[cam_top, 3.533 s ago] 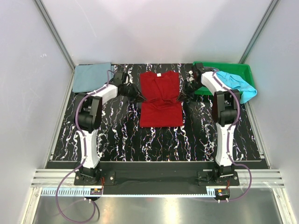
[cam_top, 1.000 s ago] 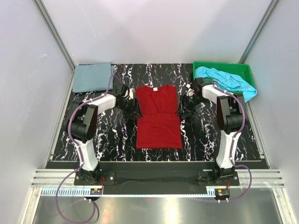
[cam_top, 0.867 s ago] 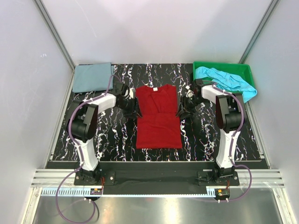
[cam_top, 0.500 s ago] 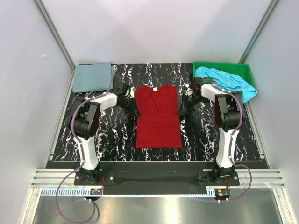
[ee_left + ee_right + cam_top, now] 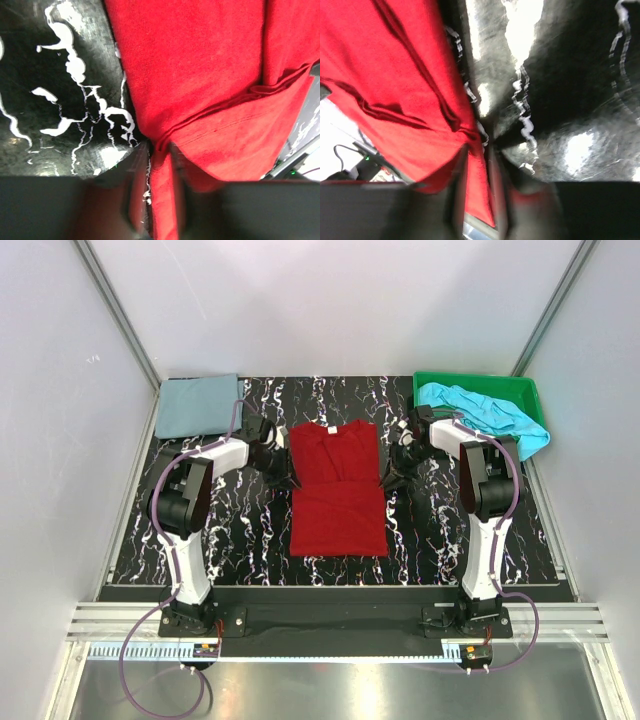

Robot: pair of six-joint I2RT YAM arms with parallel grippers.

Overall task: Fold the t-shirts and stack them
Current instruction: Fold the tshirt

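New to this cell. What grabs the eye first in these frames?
A deep red t-shirt lies in the middle of the black marbled table, with the left gripper and right gripper each opening at one of its side edges. A folded grey-blue t-shirt sits in the far left corner. A turquoise t-shirt is bunched in the green tray at far right, spilling over its right edge.

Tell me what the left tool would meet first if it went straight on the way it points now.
The red t-shirt: the left tool is opening at its edge, and more of that cloth lies directly ahead. The marbled table is beneath; depth is unclear, so it may touch that too.
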